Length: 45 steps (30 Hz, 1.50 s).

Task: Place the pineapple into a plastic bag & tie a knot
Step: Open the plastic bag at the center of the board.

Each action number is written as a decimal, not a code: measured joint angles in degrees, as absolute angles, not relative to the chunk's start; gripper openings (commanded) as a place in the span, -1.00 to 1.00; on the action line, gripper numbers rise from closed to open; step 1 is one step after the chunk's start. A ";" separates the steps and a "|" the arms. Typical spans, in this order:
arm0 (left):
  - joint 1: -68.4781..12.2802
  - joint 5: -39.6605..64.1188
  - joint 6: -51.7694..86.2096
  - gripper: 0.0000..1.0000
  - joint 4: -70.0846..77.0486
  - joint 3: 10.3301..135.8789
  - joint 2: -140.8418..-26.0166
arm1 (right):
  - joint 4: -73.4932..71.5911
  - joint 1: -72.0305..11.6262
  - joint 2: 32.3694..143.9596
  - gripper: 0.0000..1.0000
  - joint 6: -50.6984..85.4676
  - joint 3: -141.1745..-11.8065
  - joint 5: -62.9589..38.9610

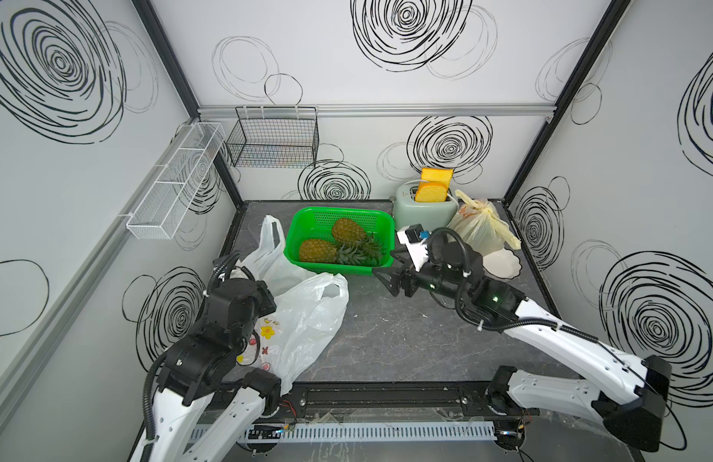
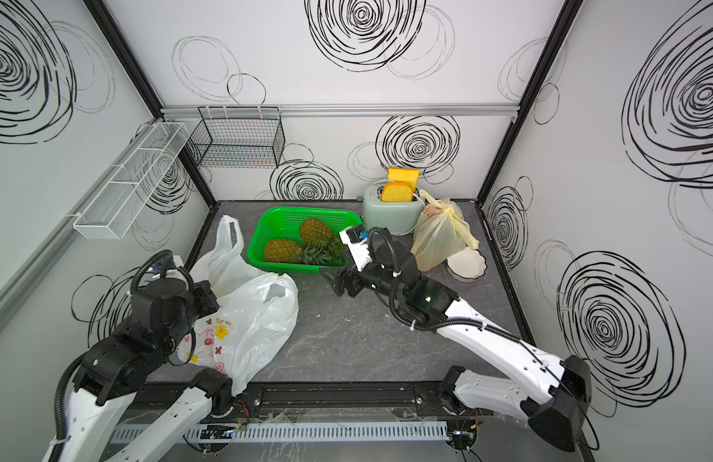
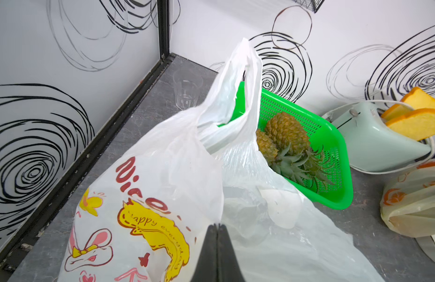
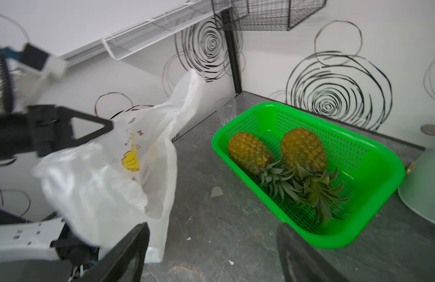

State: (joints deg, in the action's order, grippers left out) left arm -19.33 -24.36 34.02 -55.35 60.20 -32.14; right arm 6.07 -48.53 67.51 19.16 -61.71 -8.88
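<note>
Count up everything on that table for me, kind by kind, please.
Pineapples: 2
Plastic bags: 2
Bread slices: 2
Green basket: 1
Toaster: 1
Clear cup: 1
White dish: 1
Total: 10

Looked bright and evenly lit, only soft faint shadows, hardly any glare. Got motion-smeared in the right wrist view though, mostly the plastic bag (image 4: pixel 94 180). Bowed outward at the edges in both top views, wide-angle style.
</note>
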 measured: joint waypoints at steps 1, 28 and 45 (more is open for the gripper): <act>-19.31 -24.62 33.45 -1.00 -55.16 60.42 -30.46 | 6.70 -47.64 70.35 0.74 20.73 -64.14 -9.41; -19.33 -11.88 16.99 -1.00 -34.15 45.80 -21.26 | 5.19 -53.65 102.52 0.80 29.76 -76.79 -29.23; -19.33 -12.95 18.96 -1.00 -34.11 45.76 -21.26 | 2.50 -50.04 98.80 0.82 28.23 -74.00 -19.75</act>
State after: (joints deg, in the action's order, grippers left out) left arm -19.33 -12.95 18.96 -34.11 45.76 -21.26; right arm 2.50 -50.04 98.80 28.23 -74.00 -19.75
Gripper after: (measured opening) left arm 0.048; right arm 0.851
